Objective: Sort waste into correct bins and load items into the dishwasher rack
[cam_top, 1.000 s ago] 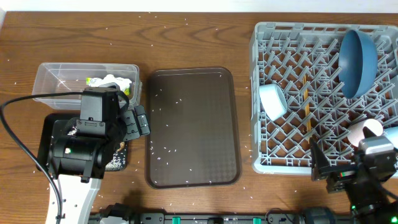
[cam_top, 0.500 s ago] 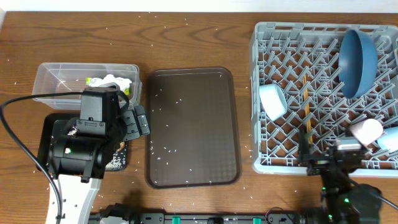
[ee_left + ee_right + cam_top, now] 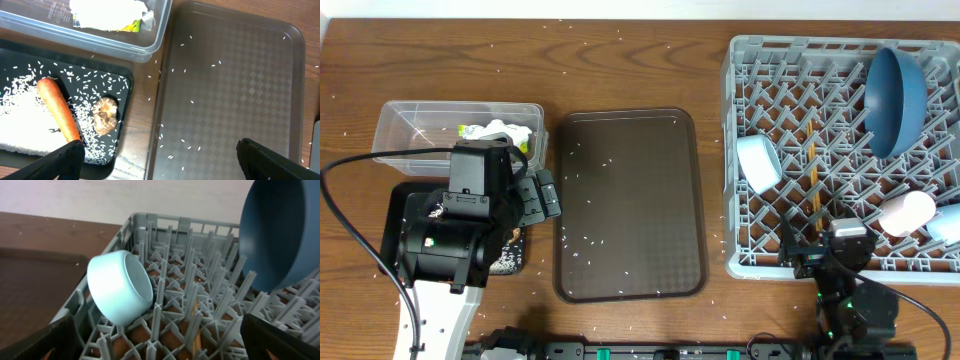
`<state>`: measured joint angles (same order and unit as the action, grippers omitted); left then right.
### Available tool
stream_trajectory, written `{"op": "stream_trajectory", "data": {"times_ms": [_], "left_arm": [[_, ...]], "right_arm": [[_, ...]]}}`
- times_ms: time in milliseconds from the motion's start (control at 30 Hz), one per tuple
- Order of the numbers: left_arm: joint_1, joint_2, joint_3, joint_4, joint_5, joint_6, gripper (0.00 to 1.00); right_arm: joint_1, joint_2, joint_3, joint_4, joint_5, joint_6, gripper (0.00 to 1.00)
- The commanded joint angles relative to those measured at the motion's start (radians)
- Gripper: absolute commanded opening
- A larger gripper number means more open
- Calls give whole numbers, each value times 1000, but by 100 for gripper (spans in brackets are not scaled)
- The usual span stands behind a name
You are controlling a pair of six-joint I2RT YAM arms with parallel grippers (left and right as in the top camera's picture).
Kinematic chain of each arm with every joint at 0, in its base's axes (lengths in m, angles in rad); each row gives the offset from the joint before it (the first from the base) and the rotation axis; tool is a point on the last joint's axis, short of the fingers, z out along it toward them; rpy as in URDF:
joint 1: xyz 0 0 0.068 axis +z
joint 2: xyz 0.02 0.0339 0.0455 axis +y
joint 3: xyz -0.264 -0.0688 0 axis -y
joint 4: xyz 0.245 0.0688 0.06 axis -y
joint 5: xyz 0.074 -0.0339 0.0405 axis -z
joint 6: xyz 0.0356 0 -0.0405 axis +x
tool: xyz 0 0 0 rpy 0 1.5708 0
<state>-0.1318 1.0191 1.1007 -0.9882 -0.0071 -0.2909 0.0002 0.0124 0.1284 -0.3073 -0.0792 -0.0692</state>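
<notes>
The brown tray (image 3: pixel 630 130) lies mid-table, its long axis running from the robot's side to the far edge. Loose rice (image 3: pixel 588 240) is scattered over it, thickest in its near left corner, with more grains on the bare wood around it. This looks like the only waste not yet binned.

Left of the tray, at its far end, sits the tub (image 3: pixel 155 40), holding the napkin (image 3: pixel 107 9) and wrapper (image 3: pixel 127 25). Nearer the robot, also left of the tray, the black tray (image 3: pixel 126 79) holds the carrot (image 3: pixel 59 111), the chunk (image 3: pixel 105 115) and a heap of rice.

Right of the tray stands the rack (image 3: pixel 735 150). In it are the plate (image 3: pixel 895 95) on edge, the bowl (image 3: pixel 757 162) on its side, the chopsticks (image 3: pixel 814 185) lying along the tray's long axis, the pink cup (image 3: pixel 907 212) and the blue cup (image 3: pixel 948 222).

The left gripper (image 3: pixel 160 160) hangs just off the tray's left edge, fingers spread wide with nothing between them. The right gripper (image 3: pixel 160 342) is off the tray's near right corner, at the rack's front wall, also spread wide and empty.

The left arm is the nearer one: the grains lie just to its right, across the tray's long left rim. Grains this small would probably pinch poorly, so lifting the tray by that rim seems likelier.
</notes>
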Motion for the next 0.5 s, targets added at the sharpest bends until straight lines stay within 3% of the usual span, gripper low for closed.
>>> {"op": "stream_trajectory", "data": {"times_ms": [0, 467], "left_arm": [[5, -1, 14, -2, -5, 6, 98], [5, -1, 14, -3, -5, 6, 98]], "right_arm": [[-8, -7, -50, 56, -13, 13, 99], [-8, -7, -64, 102, -33, 13, 99]]}}
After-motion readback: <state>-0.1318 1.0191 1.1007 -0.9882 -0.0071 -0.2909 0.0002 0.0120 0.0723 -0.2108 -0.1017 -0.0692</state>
